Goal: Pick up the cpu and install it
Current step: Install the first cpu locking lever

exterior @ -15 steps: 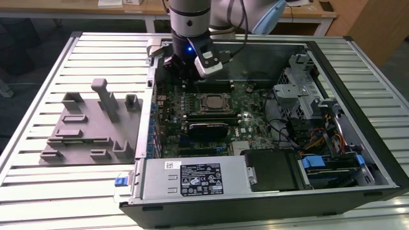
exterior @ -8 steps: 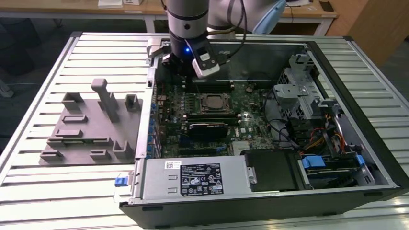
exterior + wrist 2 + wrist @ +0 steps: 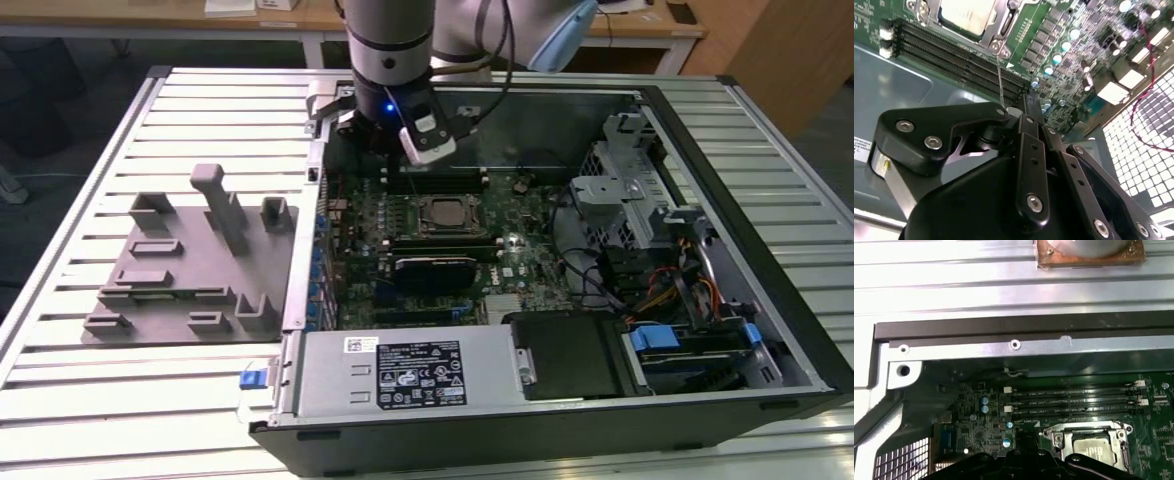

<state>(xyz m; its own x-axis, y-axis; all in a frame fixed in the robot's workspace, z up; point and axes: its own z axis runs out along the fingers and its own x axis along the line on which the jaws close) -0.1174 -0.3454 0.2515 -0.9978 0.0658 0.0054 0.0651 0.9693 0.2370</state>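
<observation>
Gripper linkage fills foreground, fingers closed together, empty. Cpu already sits in motherboard socket, frame apparently unlatched. Risk: careless descent could clip memory slots or skew chip.

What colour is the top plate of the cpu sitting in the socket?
Silvery-grey metal; the cpu shows best in the second wrist view, seated inside the socket frame.
</observation>
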